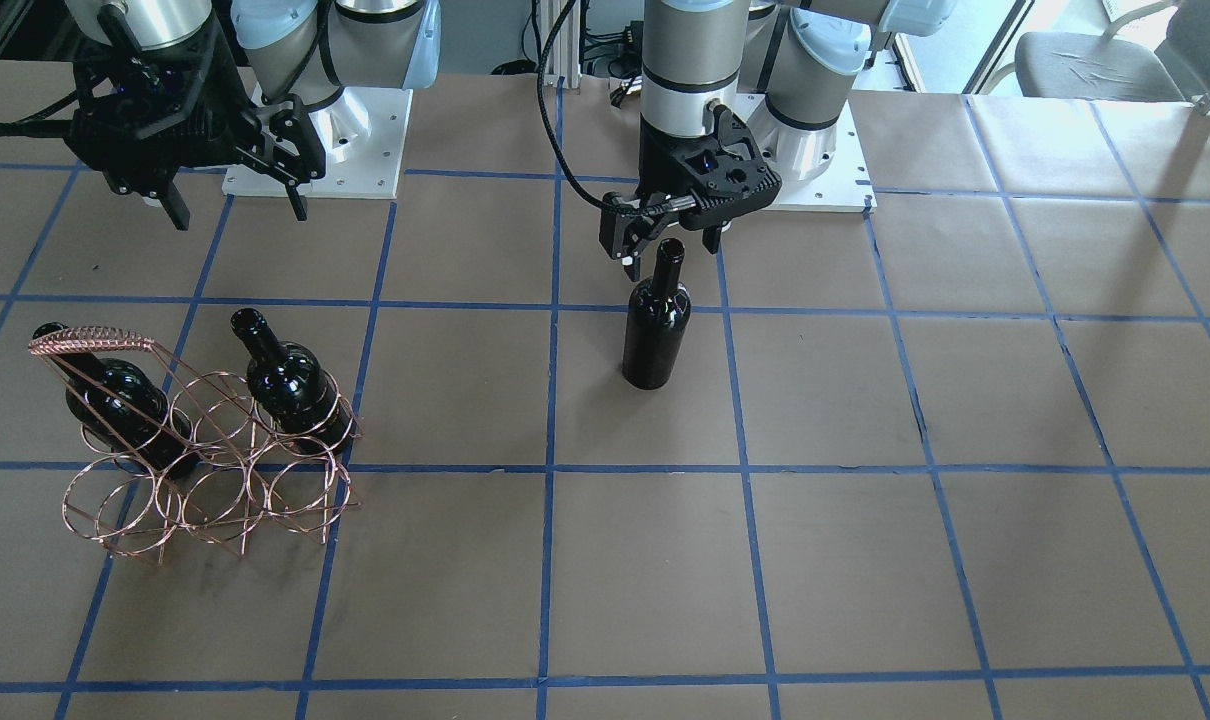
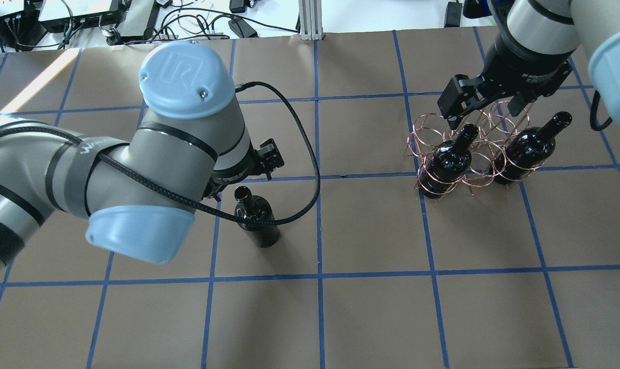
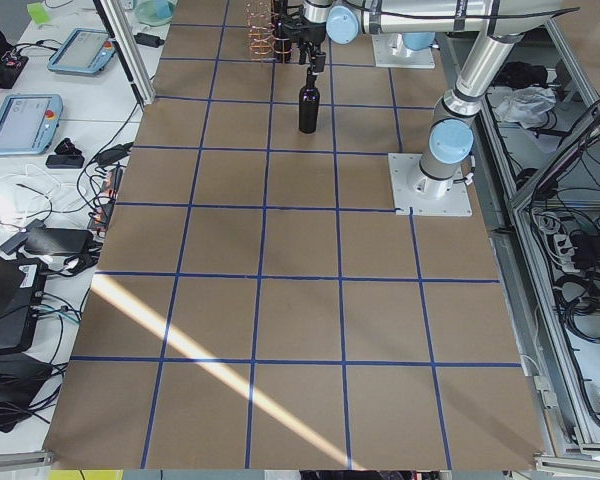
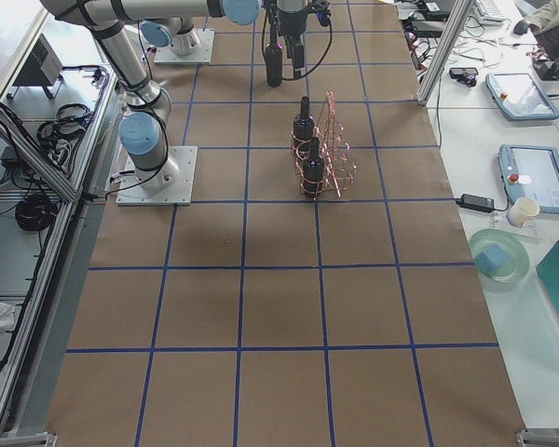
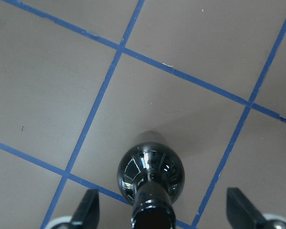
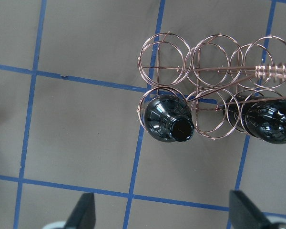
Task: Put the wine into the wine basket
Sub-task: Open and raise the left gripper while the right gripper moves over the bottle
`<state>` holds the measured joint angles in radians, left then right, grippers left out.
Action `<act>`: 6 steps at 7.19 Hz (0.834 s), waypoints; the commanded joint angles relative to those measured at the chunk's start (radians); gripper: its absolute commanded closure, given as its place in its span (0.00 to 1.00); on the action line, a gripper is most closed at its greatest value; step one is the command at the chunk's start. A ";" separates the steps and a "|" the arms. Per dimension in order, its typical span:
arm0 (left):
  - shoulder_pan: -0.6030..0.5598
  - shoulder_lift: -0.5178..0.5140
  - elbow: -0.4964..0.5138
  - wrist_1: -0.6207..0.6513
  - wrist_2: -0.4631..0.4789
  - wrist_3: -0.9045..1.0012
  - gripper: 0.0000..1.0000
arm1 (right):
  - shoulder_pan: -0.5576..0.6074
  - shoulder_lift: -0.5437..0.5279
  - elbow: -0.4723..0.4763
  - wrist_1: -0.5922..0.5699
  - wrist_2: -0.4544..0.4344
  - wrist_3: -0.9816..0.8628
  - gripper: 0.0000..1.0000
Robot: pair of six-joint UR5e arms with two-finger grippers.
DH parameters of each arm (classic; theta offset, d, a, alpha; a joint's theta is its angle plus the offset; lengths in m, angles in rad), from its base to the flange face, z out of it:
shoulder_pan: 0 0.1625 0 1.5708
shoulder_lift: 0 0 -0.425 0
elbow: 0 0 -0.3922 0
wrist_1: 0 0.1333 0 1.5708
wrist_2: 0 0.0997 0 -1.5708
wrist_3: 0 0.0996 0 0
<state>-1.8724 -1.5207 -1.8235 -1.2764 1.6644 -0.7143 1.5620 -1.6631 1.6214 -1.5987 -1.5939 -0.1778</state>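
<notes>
ITEM: wine (image 1: 655,330), black glass, upright on worktop (image 1: 865,560), well apart from wine basket (image 1: 205,490) carrying two bottles (image 1: 290,385) | HANDLING (judged): heavy, rigid, slick, breakable; grip neck under lip | LEFT gripper (image 1: 671,250): jaws apart flanking the mouth, no contact | RIGHT gripper (image 1: 237,208): jaws apart, above basket

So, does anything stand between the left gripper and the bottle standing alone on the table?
Nothing visible does. The left gripper hangs open right above the wine bottle, whose mouth lies between the jaws in the wrist view.
</notes>
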 commanded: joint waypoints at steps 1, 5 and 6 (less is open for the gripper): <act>0.132 -0.001 0.212 -0.180 -0.034 0.153 0.00 | 0.006 -0.003 0.000 -0.003 0.000 0.091 0.00; 0.344 0.000 0.319 -0.399 -0.135 0.571 0.00 | 0.260 0.086 -0.009 -0.067 -0.001 0.409 0.00; 0.361 0.010 0.320 -0.476 -0.143 0.608 0.00 | 0.320 0.118 -0.008 -0.102 -0.001 0.499 0.00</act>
<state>-1.5486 -1.5189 -1.5046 -1.6651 1.5293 -0.1697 1.8030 -1.5853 1.6150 -1.6565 -1.5949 0.2146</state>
